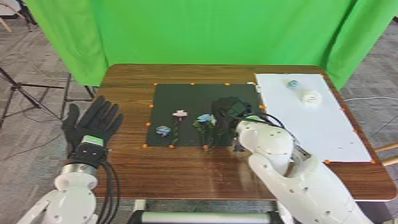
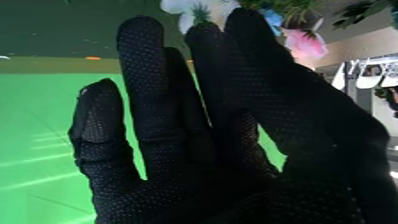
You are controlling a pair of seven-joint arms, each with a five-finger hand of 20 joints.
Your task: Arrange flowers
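Note:
Over the right part of the dark mat (image 1: 191,91) is my right hand (image 1: 233,111). In the right wrist view, the thumb and a finger of that right hand (image 2: 266,85) meet at the green base of a white flower (image 2: 218,9); its other fingers are straight. A pink flower (image 2: 305,44) and a blue one (image 2: 270,18) lie beyond. On the mat lie a blue flower (image 1: 163,130), a pink flower (image 1: 180,114) and a light blue flower (image 1: 206,119), just left of my right hand. My left hand (image 1: 91,122) is open, left of the mat.
On the white sheet (image 1: 329,135) at the right lie a pale blue flower (image 1: 293,84) and a white flower (image 1: 310,98). Small orange markers line the mat and sheet on the wooden table (image 1: 129,172). A green curtain (image 1: 204,32) hangs behind.

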